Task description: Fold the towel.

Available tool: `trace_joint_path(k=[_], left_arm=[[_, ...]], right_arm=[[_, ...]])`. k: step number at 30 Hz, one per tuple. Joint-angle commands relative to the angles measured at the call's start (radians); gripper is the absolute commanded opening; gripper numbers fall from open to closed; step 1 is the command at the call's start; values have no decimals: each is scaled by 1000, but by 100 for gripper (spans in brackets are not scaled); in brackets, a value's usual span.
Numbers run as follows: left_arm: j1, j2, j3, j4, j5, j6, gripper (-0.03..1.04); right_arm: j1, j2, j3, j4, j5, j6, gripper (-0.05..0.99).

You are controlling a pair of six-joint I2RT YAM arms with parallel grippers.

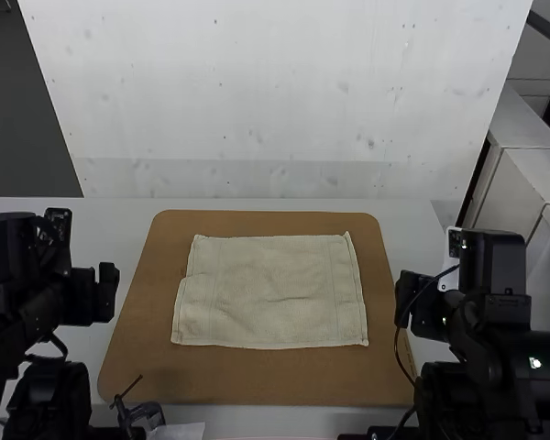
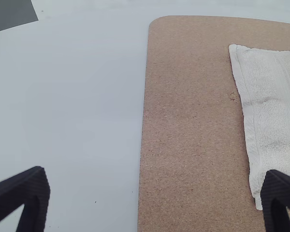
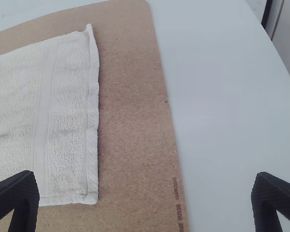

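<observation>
The cream towel (image 1: 270, 291) lies spread flat as a rectangle, with slight wrinkles and its far right corner a little raised. My left gripper (image 1: 107, 291) is off the towel's left side in the high view; in the left wrist view the same gripper (image 2: 154, 193) has its fingers wide apart, nothing between them, and the towel's left edge (image 2: 253, 125) is visible. Off the towel's right side stands my right gripper (image 1: 411, 298). The right wrist view has that gripper (image 3: 145, 193) open and holding nothing, with the towel's right edge (image 3: 92, 130) in sight.
Under the towel is a brown board (image 1: 257, 380) with rounded far corners, lying on the white table (image 1: 408, 225). A white panel (image 1: 275, 110) rises behind the table. A small dark device (image 1: 142, 414) sits near the board's front left corner.
</observation>
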Motion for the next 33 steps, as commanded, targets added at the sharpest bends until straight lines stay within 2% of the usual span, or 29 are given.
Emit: trace_joint_path(k=[1, 12, 15, 19, 24, 28, 33], left_arm=[[7, -26, 11, 19, 156, -31, 96], [7, -26, 11, 22, 156, -33, 96], [7, -26, 8, 31, 136, -36, 96], [-1, -5, 7, 42, 138, -34, 97], [-16, 121, 20, 56, 138, -34, 98], [-24, 279, 82, 77, 136, -33, 98], [-22, 522, 139, 162, 120, -33, 98]], right_arm=[[-1, -11, 24, 9, -73, -2, 96], [-2, -11, 26, 9, -73, -2, 96], [-6, -12, 26, 9, -74, 0, 96], [-2, -3, 26, 9, -74, 9, 96], [-1, 72, 43, 12, -74, 11, 96], [2, 209, 103, 37, -74, 21, 96], [4, 442, 142, 153, -84, 44, 96]])
